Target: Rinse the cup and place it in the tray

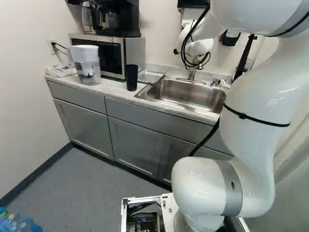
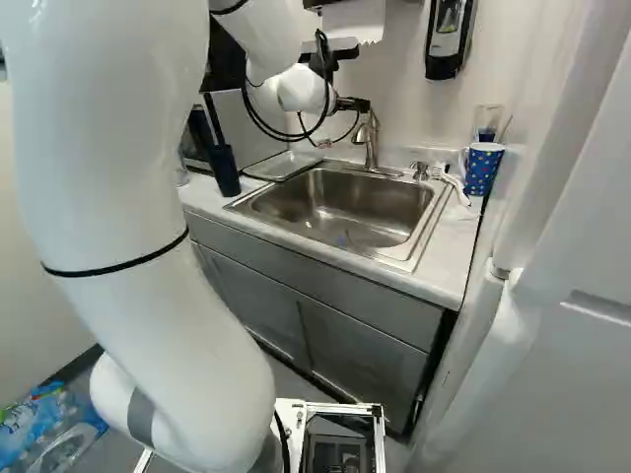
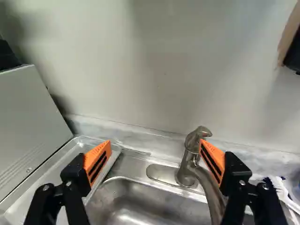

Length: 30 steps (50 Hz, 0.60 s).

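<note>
My gripper (image 2: 353, 104) is up over the back of the sink near the faucet, its fingertips hard to make out in the right base view. In the wrist view the gripper (image 3: 155, 161) stands wide open with nothing held; the faucet (image 3: 190, 161) shows just inside one finger, the metal tray (image 3: 70, 161) beyond the other. A dark blue cup (image 1: 131, 77) stands upright on the counter, in front of the tray (image 1: 149, 76) and left of the sink (image 1: 186, 93). A blue dotted mug (image 2: 482, 169) is at the counter's right end.
A microwave (image 1: 116, 55) and a water pitcher (image 1: 87, 65) stand left of the cup. Right of the faucet are a small tap (image 2: 421, 170) and a white brush-like item (image 2: 452, 183). A soap dispenser (image 2: 449, 39) hangs on the wall. A white door (image 2: 562, 345) rises at the right.
</note>
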{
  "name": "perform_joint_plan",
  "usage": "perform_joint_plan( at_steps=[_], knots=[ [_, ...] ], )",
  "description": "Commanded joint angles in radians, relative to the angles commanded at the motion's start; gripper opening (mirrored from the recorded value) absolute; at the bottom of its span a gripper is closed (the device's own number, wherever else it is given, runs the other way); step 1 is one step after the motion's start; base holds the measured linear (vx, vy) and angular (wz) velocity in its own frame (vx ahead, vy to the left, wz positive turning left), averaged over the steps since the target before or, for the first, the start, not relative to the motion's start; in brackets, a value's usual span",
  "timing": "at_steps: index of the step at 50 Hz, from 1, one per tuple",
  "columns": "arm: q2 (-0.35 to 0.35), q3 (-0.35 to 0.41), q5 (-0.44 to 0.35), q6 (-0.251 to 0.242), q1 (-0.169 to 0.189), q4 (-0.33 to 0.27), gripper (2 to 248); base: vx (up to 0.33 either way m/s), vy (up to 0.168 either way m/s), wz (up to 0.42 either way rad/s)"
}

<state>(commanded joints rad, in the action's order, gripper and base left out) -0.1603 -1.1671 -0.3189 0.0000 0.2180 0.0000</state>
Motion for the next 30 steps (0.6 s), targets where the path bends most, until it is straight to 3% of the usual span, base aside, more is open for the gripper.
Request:
perform_joint_plan(
  at_steps=[30],
  knots=[
    [-0.074,-0.082,0.035,0.0,-0.002,0.0,247,0.0,0.0,0.0]
  ],
)
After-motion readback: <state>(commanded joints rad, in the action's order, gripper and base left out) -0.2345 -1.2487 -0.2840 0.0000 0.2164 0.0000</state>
